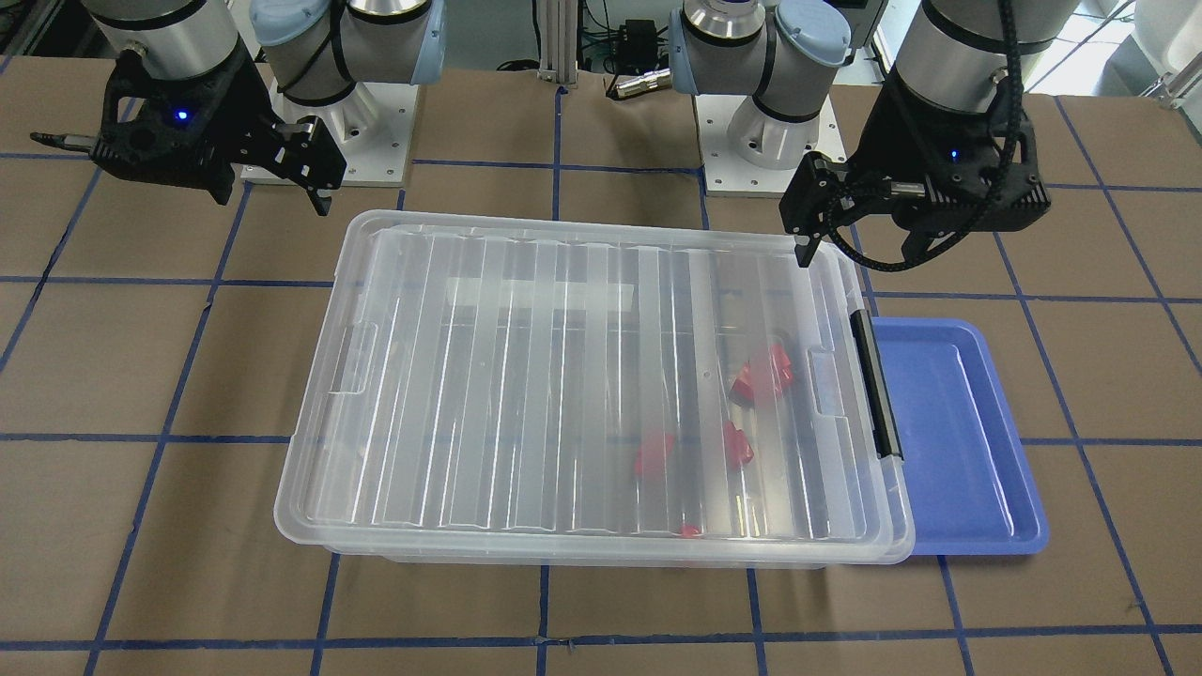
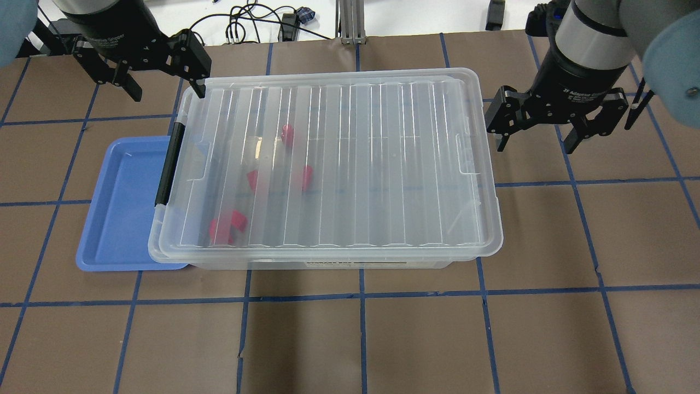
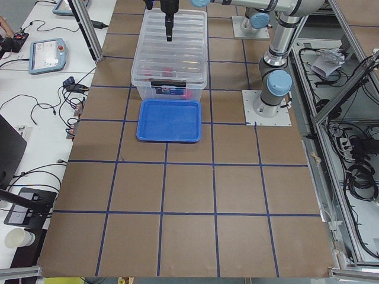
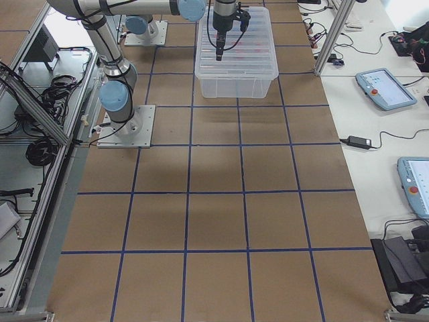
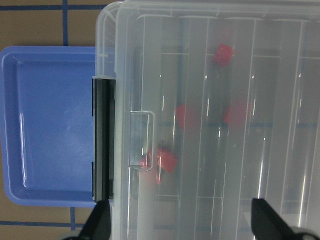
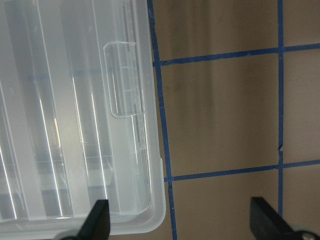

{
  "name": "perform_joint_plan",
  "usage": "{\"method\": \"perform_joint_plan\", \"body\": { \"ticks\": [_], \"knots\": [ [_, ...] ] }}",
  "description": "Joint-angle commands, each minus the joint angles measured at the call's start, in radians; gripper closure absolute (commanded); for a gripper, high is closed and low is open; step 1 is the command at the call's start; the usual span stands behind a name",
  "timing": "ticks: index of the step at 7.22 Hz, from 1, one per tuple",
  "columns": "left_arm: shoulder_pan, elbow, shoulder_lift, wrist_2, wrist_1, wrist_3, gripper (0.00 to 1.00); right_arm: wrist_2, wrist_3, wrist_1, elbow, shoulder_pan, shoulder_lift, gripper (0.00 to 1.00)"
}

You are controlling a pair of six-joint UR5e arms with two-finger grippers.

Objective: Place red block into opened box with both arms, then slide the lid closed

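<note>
Plastic lid (image 2: 350,164), lying over the box (image 2: 328,264) with red blocks (image 2: 227,225) inside, looks light, springy, slick; my left tool (image 2: 167,90) and right tool (image 2: 536,145), both open and empty, should push its end rims.

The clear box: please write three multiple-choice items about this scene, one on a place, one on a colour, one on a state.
1. The red blocks lie: A in the box, under the lid; B beside the box; C stacked on top of the lid.
2. The box's handle is: A white; B black; C red.
3. The left gripper and the right gripper are: A shut on the lid; B holding blocks; C open, empty.
A: red shows blurred through the lid. B: a black bar at one short end. C: each stands wide, nothing held.
</note>
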Motion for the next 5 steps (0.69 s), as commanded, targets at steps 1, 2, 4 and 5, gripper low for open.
{"method": "perform_joint_plan", "body": {
  "ticks": [1,2,4,5],
  "knots": [
    [0.002,0.006,-0.021,-0.031,-0.008,-0.001,0.00,-0.001,0.009,-0.014,0.007,0.005,-0.001,0.00],
    [0.002,0.003,-0.020,-0.044,-0.025,-0.003,0.00,-0.007,0.015,-0.006,0.009,0.005,-0.001,0.00],
    [0.002,-0.008,-0.021,-0.039,-0.053,-0.012,0.00,-0.010,0.017,-0.009,0.001,0.004,-0.001,0.00],
    [0.002,0.001,-0.018,-0.034,-0.053,-0.012,0.00,-0.010,0.017,-0.009,0.001,0.004,-0.002,0.00]
  ]
}}
